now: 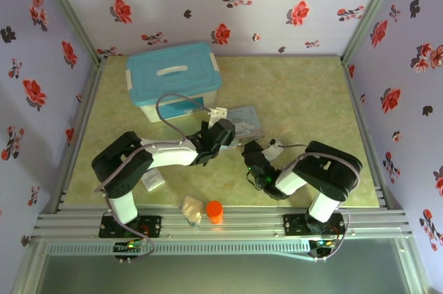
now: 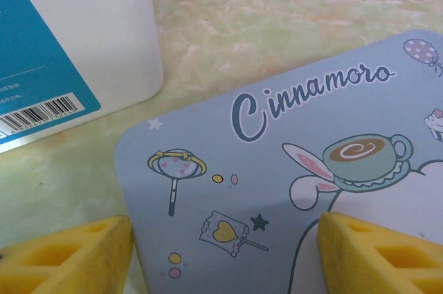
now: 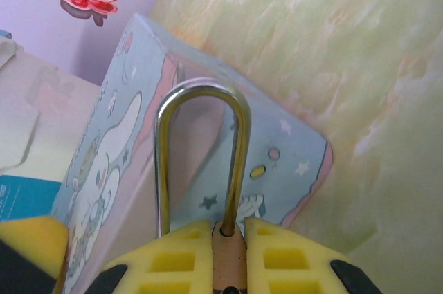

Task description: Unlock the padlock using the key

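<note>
Overhead, both arms reach toward the middle of the green marbled desk (image 1: 311, 100). The left hand (image 1: 220, 130) sits at the near-left edge of a pale blue cartoon tin (image 1: 248, 120). The right hand (image 1: 250, 155) lies just on the near side of that tin. A white box with a blue lid (image 1: 173, 79) stands at the far left. An orange cylinder (image 1: 214, 211) and a beige lump (image 1: 192, 209) rest side by side at the near edge between the arm bases. Neither hand's grip can be judged at this range. At the left wrist, the yellow fingertips (image 2: 69, 256) stand wide apart at the bottom corners with nothing held between them. They hover over the tin's printed lid, which lies flat on the desk. The white box, bearing a barcode label, stands just beyond the tin's corner and apart from it. At the right wrist, the right hand is clamped on the padlock (image 3: 228, 266), with its yellow pads (image 3: 173, 259) pressed against either side of the brass body. The silvery shackle (image 3: 201, 91) arches up clear of the pads. One leg enters the body; the other leg's end is hidden behind a pad, so whether it is locked cannot be told. The tin lies behind the shackle.
</note>
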`<control>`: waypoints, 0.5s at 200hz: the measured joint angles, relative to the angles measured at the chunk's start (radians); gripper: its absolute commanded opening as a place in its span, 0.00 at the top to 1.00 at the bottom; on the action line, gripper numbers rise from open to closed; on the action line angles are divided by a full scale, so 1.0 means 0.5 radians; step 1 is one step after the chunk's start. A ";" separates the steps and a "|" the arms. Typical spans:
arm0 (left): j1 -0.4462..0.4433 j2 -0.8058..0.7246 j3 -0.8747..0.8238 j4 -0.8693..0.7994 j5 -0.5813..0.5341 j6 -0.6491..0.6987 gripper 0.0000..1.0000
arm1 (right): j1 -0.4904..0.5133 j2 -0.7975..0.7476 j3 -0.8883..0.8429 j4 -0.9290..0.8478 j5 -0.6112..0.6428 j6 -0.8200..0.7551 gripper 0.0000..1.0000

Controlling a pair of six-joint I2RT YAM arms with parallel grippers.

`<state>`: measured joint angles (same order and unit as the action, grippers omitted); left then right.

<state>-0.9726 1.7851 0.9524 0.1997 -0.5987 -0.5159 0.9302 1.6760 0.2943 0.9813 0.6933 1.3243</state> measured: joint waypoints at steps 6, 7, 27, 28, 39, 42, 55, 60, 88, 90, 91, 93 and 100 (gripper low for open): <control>0.000 0.000 0.002 0.000 0.001 0.000 0.26 | -0.025 -0.021 0.000 -0.018 -0.043 -0.018 1.00; 0.000 0.000 0.002 0.000 0.001 0.000 0.26 | -0.028 -0.024 0.000 -0.023 -0.050 -0.020 1.00; 0.006 0.005 0.024 -0.027 0.000 0.001 0.24 | -0.081 -0.140 -0.006 -0.201 -0.227 -0.087 1.00; 0.007 0.005 0.025 -0.029 0.000 0.001 0.24 | -0.083 -0.146 -0.006 -0.213 -0.233 -0.087 1.00; 0.024 0.005 0.048 -0.070 0.015 0.002 0.23 | -0.108 -0.274 -0.005 -0.414 -0.355 -0.134 1.00; 0.029 0.005 0.054 -0.079 0.021 0.003 0.23 | -0.113 -0.306 -0.004 -0.468 -0.386 -0.140 1.00; 0.056 0.005 0.076 -0.111 0.073 0.008 0.23 | -0.143 -0.475 0.004 -0.718 -0.546 -0.227 1.00; 0.070 0.005 0.082 -0.114 0.098 0.010 0.23 | -0.164 -0.527 0.009 -0.800 -0.619 -0.264 1.00; 0.139 0.023 0.146 -0.163 0.194 0.059 0.22 | -0.377 -0.575 0.027 -1.043 -1.133 -0.455 1.00; 0.142 0.024 0.153 -0.169 0.200 0.063 0.22 | -0.396 -0.567 0.028 -1.051 -1.169 -0.464 1.00; 0.143 0.025 0.155 -0.172 0.201 0.065 0.22 | -0.403 -0.564 0.028 -1.048 -1.180 -0.468 1.00; 0.147 0.027 0.162 -0.179 0.205 0.071 0.21 | -0.425 -0.558 0.029 -1.044 -1.220 -0.484 1.00; 0.158 0.030 0.180 -0.202 0.218 0.088 0.21 | -0.488 -0.557 0.060 -1.085 -1.355 -0.537 1.00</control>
<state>-0.8936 1.8000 1.0424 0.0986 -0.4896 -0.4721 0.6865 1.3975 0.3244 0.4389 0.0158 1.0557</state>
